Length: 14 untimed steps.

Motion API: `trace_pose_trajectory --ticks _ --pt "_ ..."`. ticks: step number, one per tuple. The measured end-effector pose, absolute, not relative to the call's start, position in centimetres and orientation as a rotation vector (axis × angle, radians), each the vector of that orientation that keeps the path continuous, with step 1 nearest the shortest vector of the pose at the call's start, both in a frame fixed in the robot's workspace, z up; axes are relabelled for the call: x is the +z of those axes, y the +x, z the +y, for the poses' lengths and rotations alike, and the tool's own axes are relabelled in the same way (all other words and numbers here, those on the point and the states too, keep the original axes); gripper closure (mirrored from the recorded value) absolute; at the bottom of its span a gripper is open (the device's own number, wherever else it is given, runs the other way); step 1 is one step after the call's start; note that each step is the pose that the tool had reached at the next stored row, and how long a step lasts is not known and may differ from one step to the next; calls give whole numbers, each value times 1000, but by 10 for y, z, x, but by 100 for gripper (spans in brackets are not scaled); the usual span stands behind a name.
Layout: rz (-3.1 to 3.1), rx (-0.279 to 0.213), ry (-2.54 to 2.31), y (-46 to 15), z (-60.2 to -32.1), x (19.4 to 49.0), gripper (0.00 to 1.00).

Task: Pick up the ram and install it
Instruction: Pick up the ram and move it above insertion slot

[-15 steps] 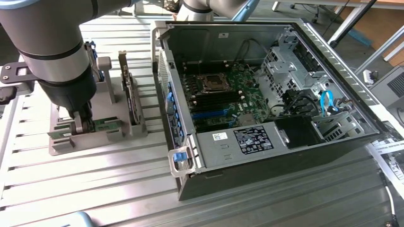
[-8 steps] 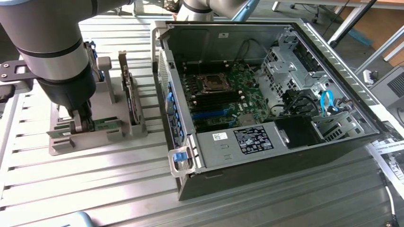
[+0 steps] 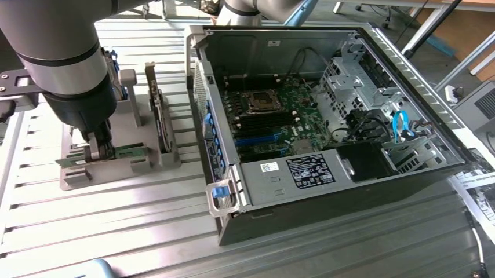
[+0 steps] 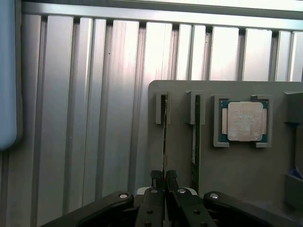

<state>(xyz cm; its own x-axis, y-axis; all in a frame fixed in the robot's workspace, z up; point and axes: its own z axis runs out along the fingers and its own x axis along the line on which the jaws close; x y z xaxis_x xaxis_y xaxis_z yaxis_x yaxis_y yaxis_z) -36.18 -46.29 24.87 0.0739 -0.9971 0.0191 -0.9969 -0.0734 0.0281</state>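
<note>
The ram [image 4: 164,137] stands on edge in a slot of the grey holder [image 4: 236,165], seen as a thin line. My gripper [image 4: 164,176] is down over it, its two black fingers [image 4: 154,187] pressed against the stick's sides, shut on it. A second green stick [image 4: 195,137] stands in the neighbouring slot. In the exterior view my gripper [image 3: 102,152] reaches into the holder [image 3: 108,171] at the exterior view's left, with a green stick [image 3: 131,153] showing beside it. The open computer case [image 3: 325,191] lies to the exterior view's right, its motherboard [image 3: 270,116] exposed.
A square silver CPU [image 4: 245,121] sits in a pocket of the holder beside the sticks. An upright expansion card [image 3: 155,110] stands in the holder next to my arm. The case's raised side wall [image 3: 203,104] faces the holder. All rests on a ribbed metal table [image 3: 116,226].
</note>
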Motion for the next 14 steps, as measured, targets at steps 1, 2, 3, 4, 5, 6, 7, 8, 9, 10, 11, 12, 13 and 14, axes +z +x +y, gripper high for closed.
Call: trace_pose_trajectory --ticks 1,2,3,4,5,6,7,8,9,10,11,12,13,14 --pt "-2115 -8 2277 -362 -463 250 86" --pt "-2115 -8 2277 -362 -463 250 86" --pt "-2115 -8 2277 -362 -463 251 86" --pt "-2115 -8 2277 -362 -463 252 86" --pt "-2115 -8 2277 -362 -463 253 86" --pt "-2115 -8 2277 -362 -463 254 86" --pt "-2115 -8 2277 -362 -463 255 86" --pt "-2115 -8 2277 -362 -463 256 86" --pt "-2115 -8 2277 -362 -463 257 86" --pt "-2115 -8 2277 -362 -463 258 86" --pt "-2115 -8 2277 -362 -463 259 86" --pt "-2115 -8 2277 -362 -463 260 86" --pt "-2115 -8 2277 -362 -463 261 86" --pt "-2115 -8 2277 -362 -463 262 86"
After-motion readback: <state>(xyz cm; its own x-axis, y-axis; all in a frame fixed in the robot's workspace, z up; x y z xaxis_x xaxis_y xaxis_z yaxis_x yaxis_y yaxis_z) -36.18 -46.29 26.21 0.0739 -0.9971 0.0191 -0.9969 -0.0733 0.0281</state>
